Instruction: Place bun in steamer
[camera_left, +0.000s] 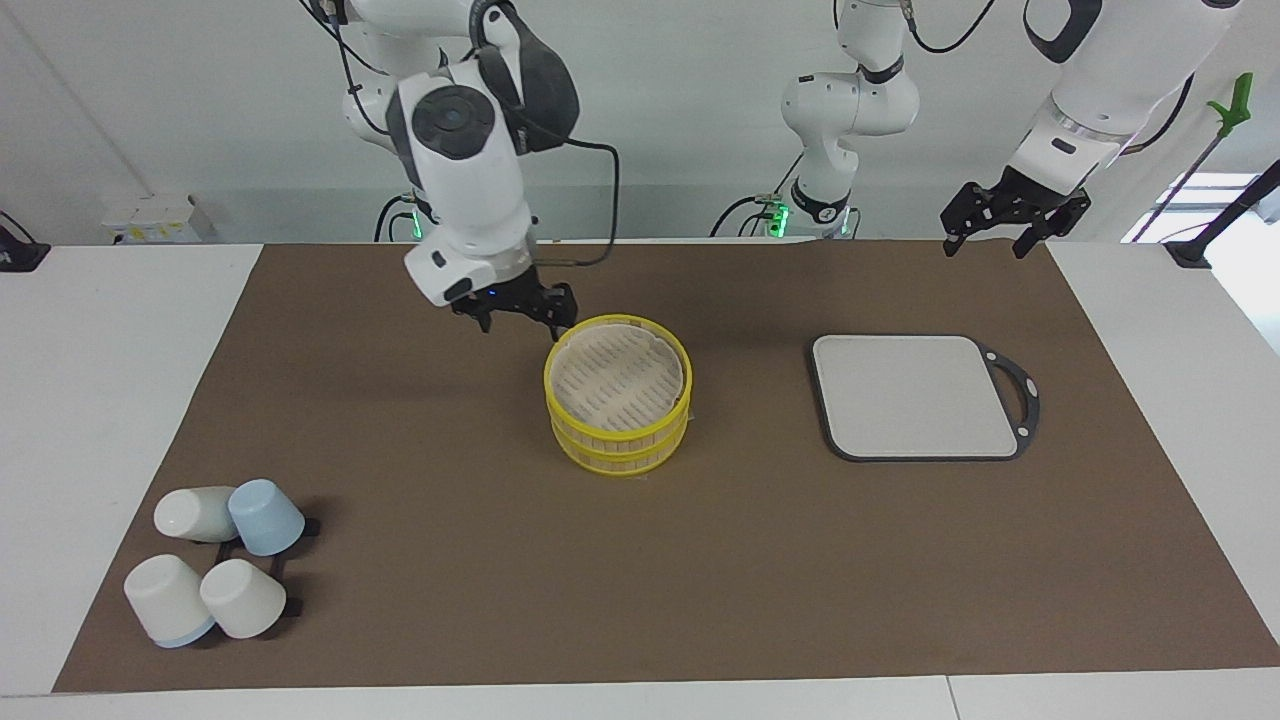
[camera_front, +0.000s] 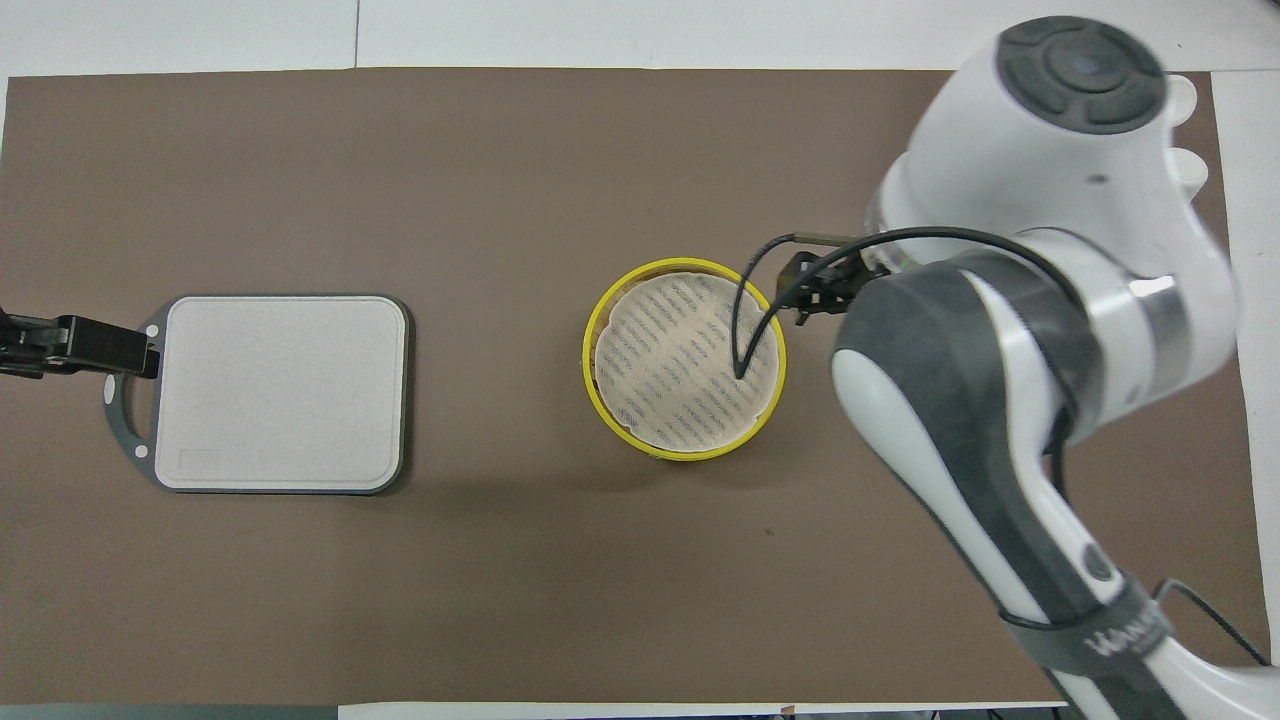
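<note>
The yellow-rimmed steamer (camera_left: 620, 447) stands mid-mat with its slatted top tier on it; it also shows in the overhead view (camera_front: 592, 362). No bun shows in either view. My right gripper (camera_left: 517, 310) is open and empty. It hangs raised over the mat beside the steamer's rim, toward the right arm's end of the table, and also shows in the overhead view (camera_front: 815, 290). My left gripper (camera_left: 985, 238) is open and empty and waits over the mat's edge near the board's handle; it also shows in the overhead view (camera_front: 60, 345).
A grey-edged square board (camera_left: 915, 395) lies toward the left arm's end, also seen in the overhead view (camera_front: 280, 390). Several white cups and a blue one (camera_left: 215, 560) sit at the mat's corner, farther from the robots, toward the right arm's end.
</note>
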